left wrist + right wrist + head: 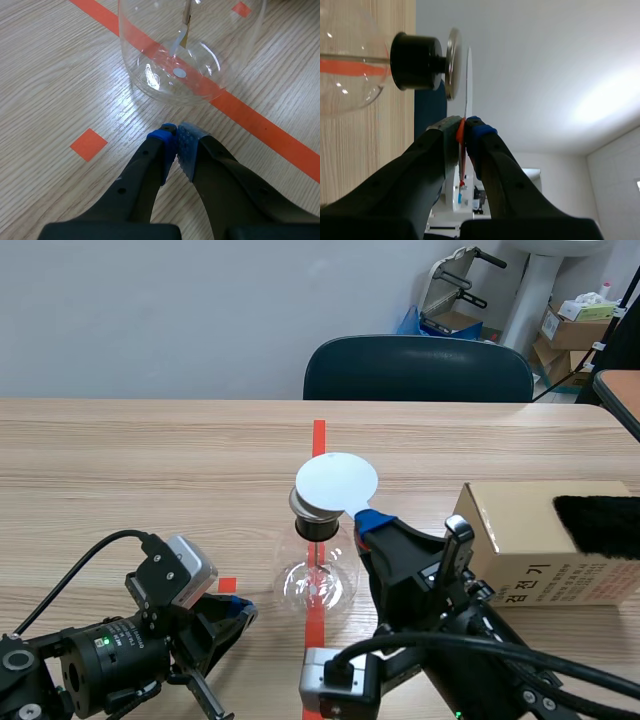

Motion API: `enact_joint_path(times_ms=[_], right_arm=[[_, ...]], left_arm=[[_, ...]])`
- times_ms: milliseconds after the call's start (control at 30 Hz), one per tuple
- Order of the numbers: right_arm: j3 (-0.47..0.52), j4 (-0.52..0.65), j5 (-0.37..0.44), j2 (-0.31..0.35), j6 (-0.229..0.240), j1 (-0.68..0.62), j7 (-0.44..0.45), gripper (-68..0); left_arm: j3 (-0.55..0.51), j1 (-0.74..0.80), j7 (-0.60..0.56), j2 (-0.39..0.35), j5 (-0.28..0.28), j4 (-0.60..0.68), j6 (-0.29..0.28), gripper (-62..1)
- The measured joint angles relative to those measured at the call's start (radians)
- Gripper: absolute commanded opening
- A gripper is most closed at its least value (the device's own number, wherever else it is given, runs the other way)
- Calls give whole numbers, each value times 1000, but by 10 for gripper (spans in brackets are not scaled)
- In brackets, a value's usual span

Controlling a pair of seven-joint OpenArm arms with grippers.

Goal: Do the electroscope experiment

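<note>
Dark Korean lettering (535,581), apparently reading "검전기", is printed low on the near face of the tan cardboard box (515,530), which stands on the table (150,460) just beside the right gripper (368,518), on its outer side.

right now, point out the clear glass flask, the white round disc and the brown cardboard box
clear glass flask (300,585), scene view, on its round belly
white round disc (335,482), scene view, middle of its flat face
brown cardboard box (505,520), scene view, on its bare upper face
</note>
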Motion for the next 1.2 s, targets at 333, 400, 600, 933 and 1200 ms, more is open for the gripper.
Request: enact_joint_path(times_ms=[333,400,600,933,1200], right_arm=[[0,0,4,0,0,0,-317,-666],[0,0,4,0,0,0,-374,-666],[0,0,4,0,0,0,-530,-666],[0,0,4,0,0,0,-610,-666],[0,0,4,0,30,-3,-633,-666]], left_arm=[[0,0,0,0,0,0,0,-569],[0,0,0,0,0,0,0,-569],[0,0,0,0,0,0,0,-569],[0,0,0,0,0,0,0,-569],[0,0,0,0,0,0,0,-569]])
